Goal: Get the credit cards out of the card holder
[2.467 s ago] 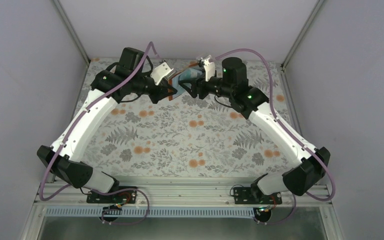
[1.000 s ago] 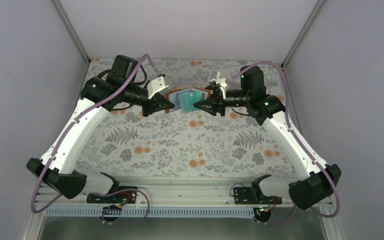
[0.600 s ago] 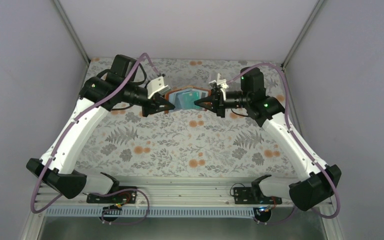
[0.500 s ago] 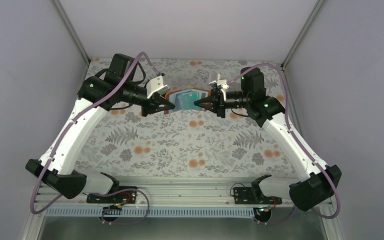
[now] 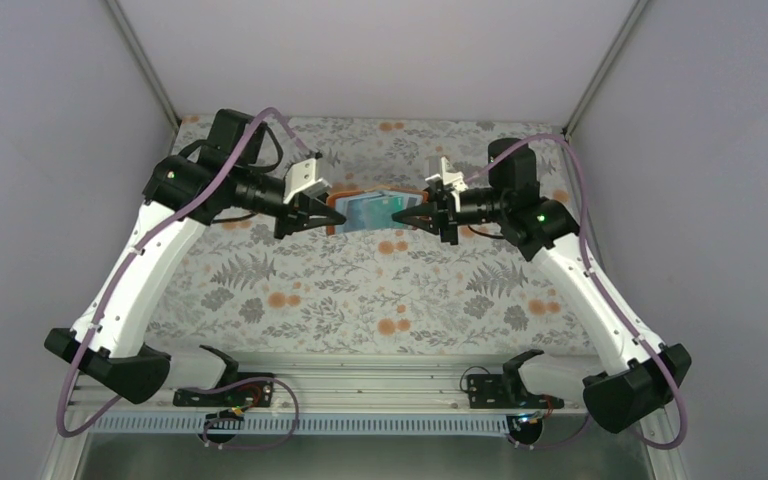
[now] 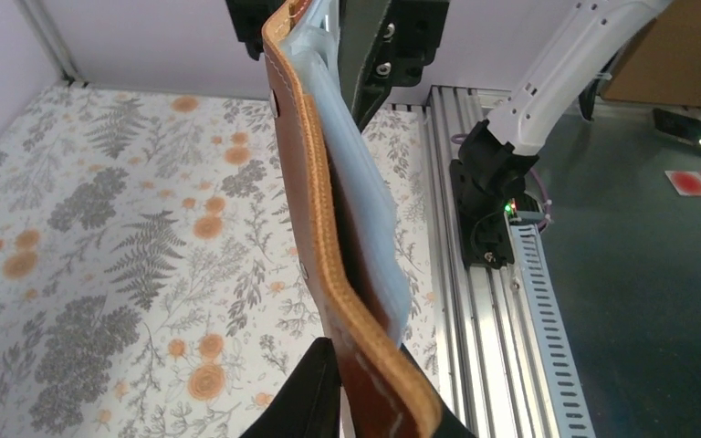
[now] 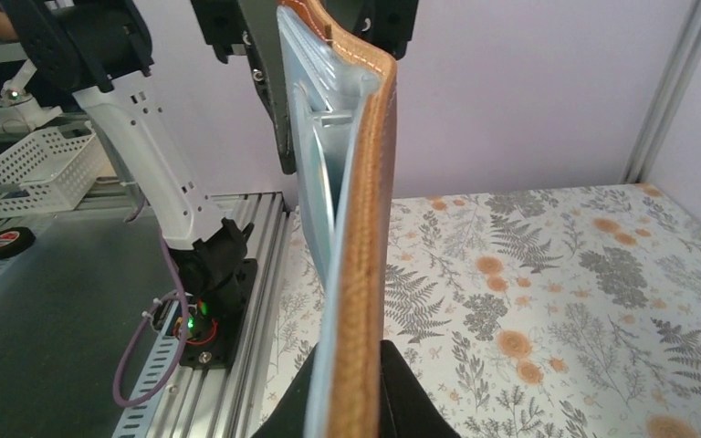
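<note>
Card holder (image 5: 365, 211): left claw (image 5: 330, 213), right claw (image 5: 400, 215)

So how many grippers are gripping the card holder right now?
2. The left gripper is shut on the left edge of the card holder, and the right gripper is shut on its right edge. The holder is spread open between them.

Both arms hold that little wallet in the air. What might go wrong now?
The card holder is pinched only at its ends by the left gripper and right gripper, above the table; a slipping grip could drop it. With both grippers busy, neither is free to pull the cards out.
</note>
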### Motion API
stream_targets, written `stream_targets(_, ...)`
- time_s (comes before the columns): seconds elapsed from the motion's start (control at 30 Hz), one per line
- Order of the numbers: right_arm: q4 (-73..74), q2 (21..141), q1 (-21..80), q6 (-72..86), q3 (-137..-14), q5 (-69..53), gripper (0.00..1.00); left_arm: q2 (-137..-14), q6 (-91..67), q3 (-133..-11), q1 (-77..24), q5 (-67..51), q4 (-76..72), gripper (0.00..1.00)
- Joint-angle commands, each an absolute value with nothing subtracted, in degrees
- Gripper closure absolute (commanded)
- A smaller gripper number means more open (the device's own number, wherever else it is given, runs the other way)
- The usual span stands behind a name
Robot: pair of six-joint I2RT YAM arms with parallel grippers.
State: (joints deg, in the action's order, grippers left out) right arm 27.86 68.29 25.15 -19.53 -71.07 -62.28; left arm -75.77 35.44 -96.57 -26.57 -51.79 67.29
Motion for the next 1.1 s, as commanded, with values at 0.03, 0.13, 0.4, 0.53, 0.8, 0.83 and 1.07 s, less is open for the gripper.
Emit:
stream_targets(0.03,30.4,65.86,24.79,-23.33,-71.63,-63.4,0.96,-74.41,42.42,-99.07,-25.43,-57.92,71.58,0.86)
stream_targets(0.13,30.71,65.73,24.79,-23.72,-71.94,-64.19,0.96,-74.11,43.17,-99.12,-25.01,-58.7,72.19,0.82)
stream_targets(0.4,30.94,66.3,24.78,-23.78,-72.13,-64.72,0.96,-73.77,35.19,-97.65,-24.7,-52.66,65.25,0.72)
stream_targets(0.53,30.88,66.58,24.81,-23.48,-72.42,-64.8,0.96,-74.28,31.31,-96.71,-24.76,-49.17,62.32,0.65)
stream_targets(0.8,30.72,66.57,24.78,-23.33,-72.25,-65.23,0.96,-74.76,29.35,-95.39,-25.47,-46.78,60.31,0.73)
stream_targets(0.83,30.7,66.6,24.77,-23.37,-72.31,-65.29,0.96,-74.87,28.86,-95.23,-25.51,-46.23,59.76,0.74)
stream_targets(1.07,31.4,66.72,24.77,-24.05,-72.45,-66.86,0.96,-75.41,27.56,-95.3,-26.15,-43.67,57.97,0.96)
